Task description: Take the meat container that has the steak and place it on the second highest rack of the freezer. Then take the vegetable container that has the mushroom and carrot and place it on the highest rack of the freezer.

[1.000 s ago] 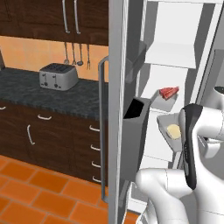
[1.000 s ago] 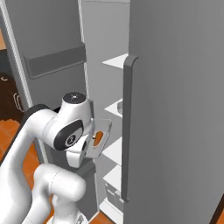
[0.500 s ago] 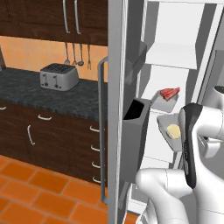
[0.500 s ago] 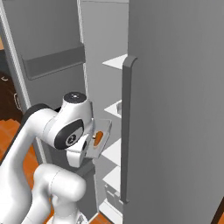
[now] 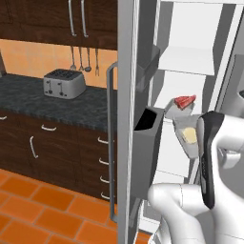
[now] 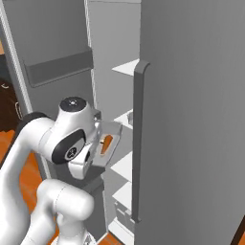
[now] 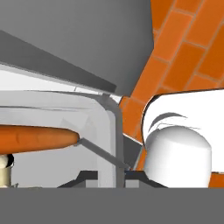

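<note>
The freezer stands open, its grey door with the long bar handle swung out toward the kitchen counter and a dark-grey door bin showing on the door's inner face. On a white shelf inside rests the meat container, a shallow light-grey tray with the red steak lying in it. Just below and in front of it the vegetable container is held in the air, tilted, partly hidden behind the arm's white and dark wrist; the pale mushroom shows inside it. In the right base view the same tray sits at the hand beside the freezer's shelves, with a sliver of orange carrot visible. The hand view looks across the tray's rounded rim — the carrot lies lengthwise along its floor and a bit of the mushroom peeks in at the lower left. The gripper is clamped on that rim, its jaws closed nearly together. On the dark speckled counter sits a silver toaster, with utensils hanging on the orange wall behind it — no writing or brand marks can be read anywhere.
</note>
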Robot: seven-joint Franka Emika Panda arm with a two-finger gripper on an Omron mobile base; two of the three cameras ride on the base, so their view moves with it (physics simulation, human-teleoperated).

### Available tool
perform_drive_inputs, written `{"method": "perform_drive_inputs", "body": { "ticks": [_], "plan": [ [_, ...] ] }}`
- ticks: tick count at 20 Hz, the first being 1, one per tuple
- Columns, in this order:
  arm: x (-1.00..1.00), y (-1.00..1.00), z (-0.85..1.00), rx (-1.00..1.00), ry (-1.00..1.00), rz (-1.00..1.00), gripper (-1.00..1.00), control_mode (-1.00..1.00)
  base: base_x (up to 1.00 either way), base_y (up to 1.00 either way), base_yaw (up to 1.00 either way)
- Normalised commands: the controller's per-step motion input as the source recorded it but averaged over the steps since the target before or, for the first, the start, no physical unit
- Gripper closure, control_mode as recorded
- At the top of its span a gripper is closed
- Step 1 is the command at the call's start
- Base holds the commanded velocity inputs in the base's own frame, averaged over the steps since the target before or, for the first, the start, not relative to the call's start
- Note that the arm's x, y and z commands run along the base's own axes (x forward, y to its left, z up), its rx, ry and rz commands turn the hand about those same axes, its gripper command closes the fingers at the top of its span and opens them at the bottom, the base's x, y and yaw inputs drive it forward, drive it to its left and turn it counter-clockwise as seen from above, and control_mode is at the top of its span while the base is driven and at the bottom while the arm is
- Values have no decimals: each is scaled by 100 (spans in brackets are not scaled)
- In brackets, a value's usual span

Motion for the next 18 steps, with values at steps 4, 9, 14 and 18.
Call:
{"method": "perform_drive_inputs", "body": {
  "ticks": [4,9,14,18],
  "plan": [
    [0,14,78,-7,-31,-11,100,-100,0,0,0],
    [20,5,73,-7,-30,-2,100,-100,0,0,0],
    [46,5,77,-7,-16,-7,100,-100,0,0,0],
    [96,0,71,9,-7,-14,100,-100,0,0,0]
  ]
}}
